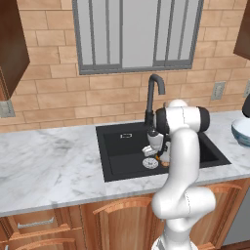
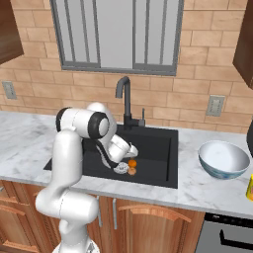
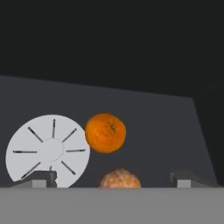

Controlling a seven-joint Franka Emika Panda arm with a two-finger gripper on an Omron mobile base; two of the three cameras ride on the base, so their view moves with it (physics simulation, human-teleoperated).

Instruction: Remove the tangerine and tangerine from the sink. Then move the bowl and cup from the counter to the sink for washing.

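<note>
The duller tangerine [image 3: 120,178] is partly hidden by the gripper, and the cup [image 2: 250,188] is cut off by a picture edge.

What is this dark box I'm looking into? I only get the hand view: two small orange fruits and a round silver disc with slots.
Observer: It is a large black recessed sink set into a white marble counter, below a brick wall with a window.
Operator: Is anything waiting on that counter?
Observer: Yes, a wide glossy white bowl stands upright on the marble to the right of the sink, clear of its edge.
</note>
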